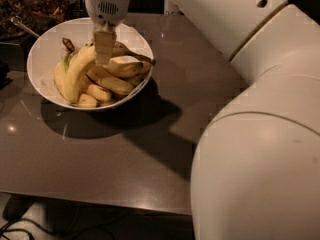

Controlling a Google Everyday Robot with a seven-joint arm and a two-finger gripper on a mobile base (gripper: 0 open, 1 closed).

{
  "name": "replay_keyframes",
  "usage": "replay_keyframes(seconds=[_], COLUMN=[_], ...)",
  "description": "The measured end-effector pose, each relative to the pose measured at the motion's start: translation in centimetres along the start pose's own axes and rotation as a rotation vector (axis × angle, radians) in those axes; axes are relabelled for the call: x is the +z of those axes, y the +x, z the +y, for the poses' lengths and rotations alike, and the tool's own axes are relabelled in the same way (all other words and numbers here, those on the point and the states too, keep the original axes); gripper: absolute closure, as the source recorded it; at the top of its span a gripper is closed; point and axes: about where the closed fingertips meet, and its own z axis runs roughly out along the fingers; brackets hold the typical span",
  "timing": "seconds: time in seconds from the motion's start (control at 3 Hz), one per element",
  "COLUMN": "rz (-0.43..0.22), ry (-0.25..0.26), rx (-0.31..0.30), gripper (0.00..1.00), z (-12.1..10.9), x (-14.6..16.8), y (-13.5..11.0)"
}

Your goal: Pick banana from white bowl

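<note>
The white bowl (pixel 42 54) stands at the back left of the brown table and holds several yellow bananas. The banana (pixel 75 76), long and strongly curved with a dark brown stem, lies along the bowl's left side. My gripper (pixel 104 51) hangs straight down from the white wrist over the middle of the bowl. It reaches among the bananas, just right of the long banana's upper part. It hides part of the bananas behind it.
My large white arm (pixel 260 134) fills the right side of the view. Dark containers (pixel 35 4) stand behind the bowl at the back left, with a metal handle (pixel 22 26) sticking out. The table's front edge (pixel 100 201) runs along the bottom, with cables on the floor below.
</note>
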Motion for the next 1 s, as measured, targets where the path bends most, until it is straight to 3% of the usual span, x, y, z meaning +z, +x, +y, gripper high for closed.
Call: replay_keyframes(seconds=[0.67, 1.0], rz=[-0.204, -0.288], ry=[0.154, 0.179], rx=[-0.075, -0.120], gripper=[1.00, 1.00], z=[4.6, 6.6], x=[-7.9, -10.2], y=[0.2, 0.2])
